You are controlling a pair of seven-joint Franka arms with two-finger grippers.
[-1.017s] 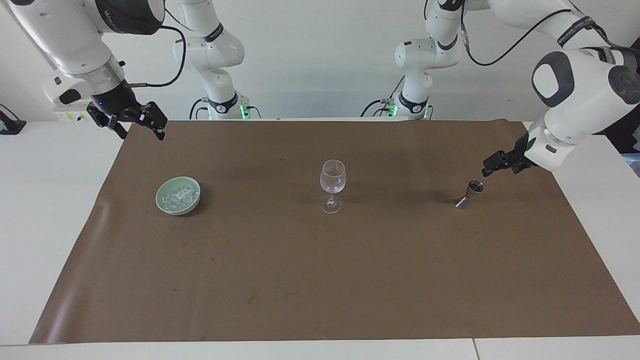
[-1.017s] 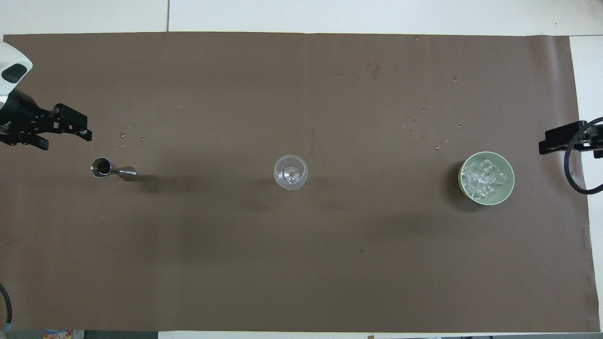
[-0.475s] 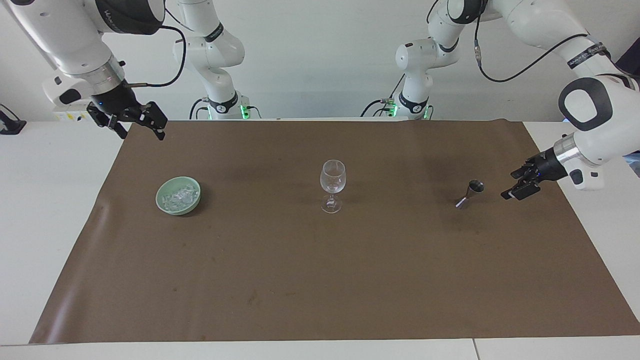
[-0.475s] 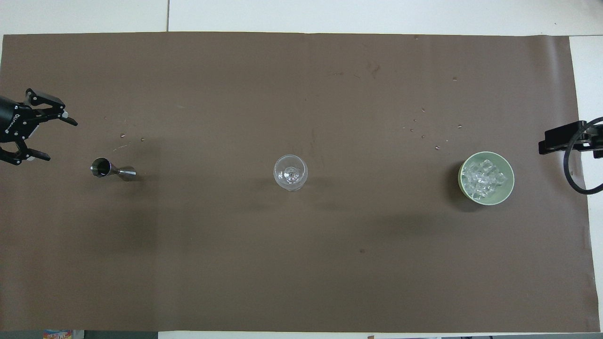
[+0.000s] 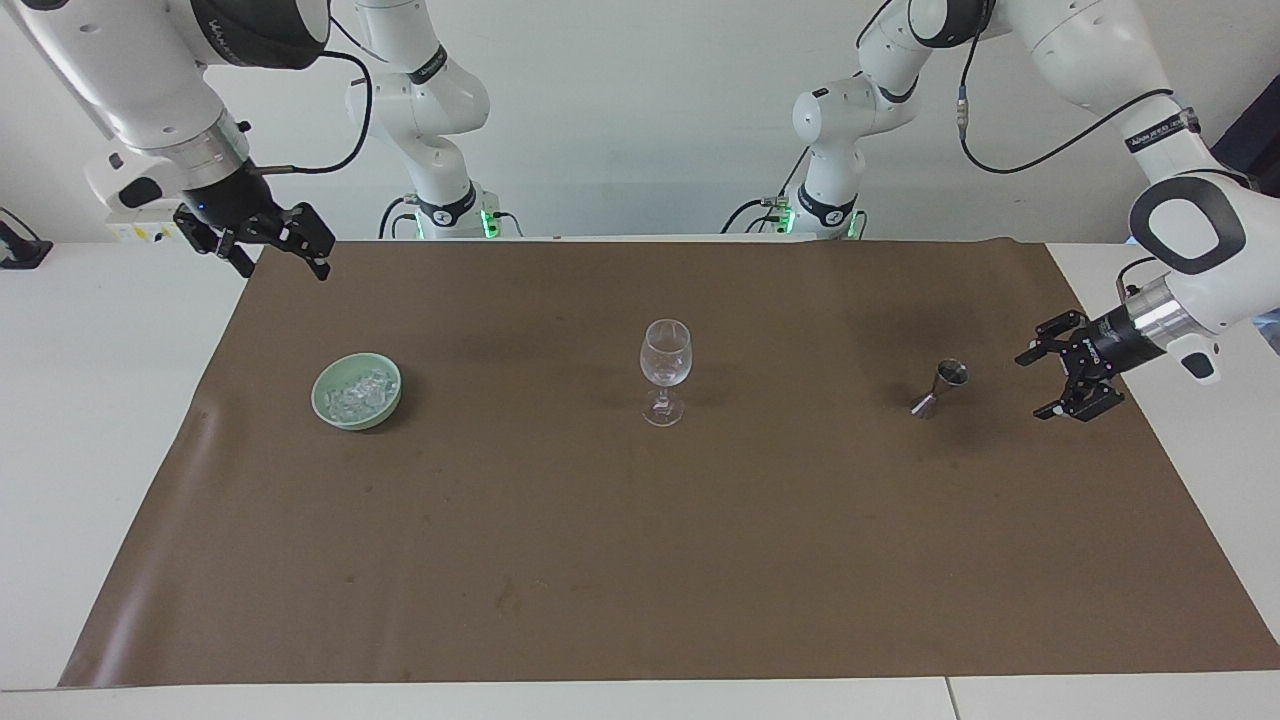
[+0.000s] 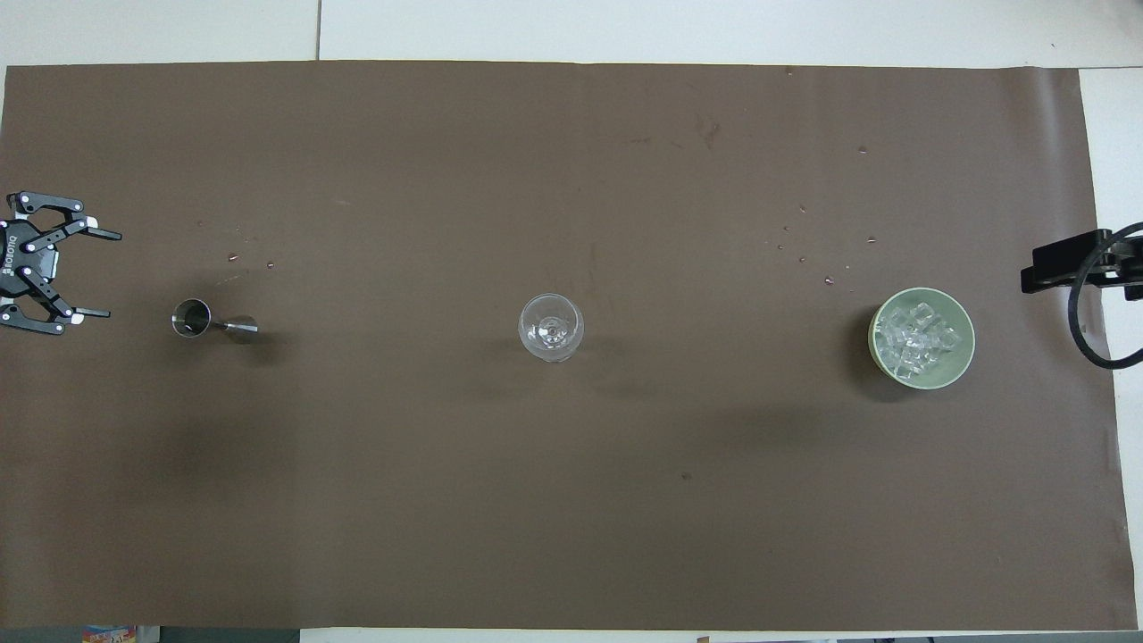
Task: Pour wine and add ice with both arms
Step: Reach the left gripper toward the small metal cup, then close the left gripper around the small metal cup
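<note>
Two hands: left hand (image 5: 1040,383) and right hand (image 5: 283,252) open; one glass (image 5: 665,370), one jigger (image 5: 941,385).

A mat (image 5: 640,560) lay on the table (image 5: 90,450) and covered most of it. In the middle of the mat stood the wine glass (image 5: 665,370), upright. A bowl (image 5: 356,391) stood toward the right arm's end of the table, with the ice (image 5: 358,390) in it. A jigger (image 5: 938,388) stood toward the left arm's end, well apart from the glass. The three things made one row along the table, about equally far from the robots. The left gripper (image 5: 1045,384) was just beside the jigger, not touching it. The right gripper (image 5: 283,262) was over the mat's short edge, well apart from the bowl.
</note>
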